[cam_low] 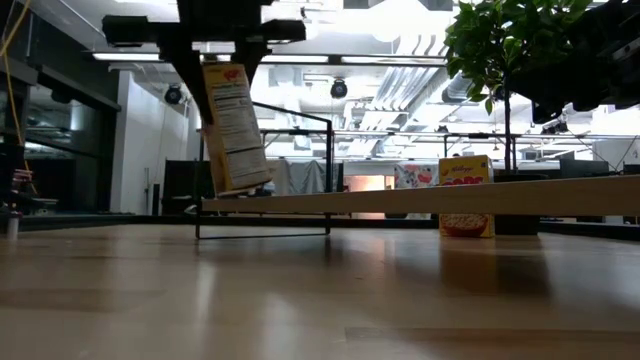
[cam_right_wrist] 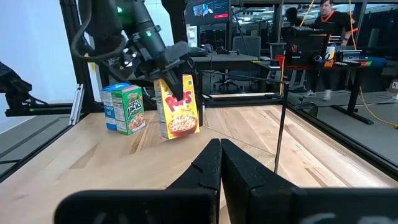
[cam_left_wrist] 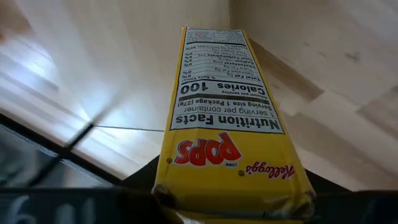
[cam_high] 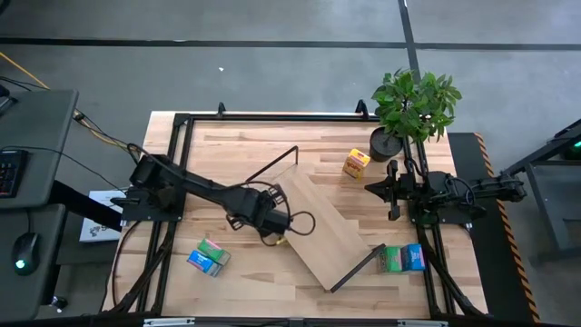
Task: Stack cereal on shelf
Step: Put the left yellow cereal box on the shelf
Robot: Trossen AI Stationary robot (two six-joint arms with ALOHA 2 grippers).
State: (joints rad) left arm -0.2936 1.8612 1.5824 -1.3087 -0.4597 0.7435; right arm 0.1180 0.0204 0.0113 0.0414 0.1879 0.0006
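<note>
My left gripper (cam_low: 228,58) hangs over the left end of the shelf (cam_high: 331,227), shut on a yellow cereal box (cam_low: 236,128). The shelf is a light-wood board with black wire ends, lying diagonally mid-table. The box's lower end is level with the board's top at that end; whether it touches, I cannot tell. A second yellow box (cam_high: 357,163) stands on the table by the plant. Green and blue boxes lie at the near left (cam_high: 209,257) and near right (cam_high: 402,258). My right gripper (cam_right_wrist: 221,163) is shut and touches nothing, at the table's right side (cam_high: 374,188). My left gripper holds the yellow cereal box by its top end (cam_left_wrist: 231,198), coming from above and pointing down. The box hangs below the fingers, tilted, with its nutrition panel (cam_low: 238,120) facing the near side. The gripper body hides the fingers' exact place on the box.
A potted plant (cam_high: 413,104) stands at the far right corner, close to my right arm. The shelf's wire frames rise at its far-left end (cam_high: 280,163) and near-right end (cam_high: 356,270). A black rail frame (cam_high: 272,116) borders the table. Bare wood lies along the near edge.
</note>
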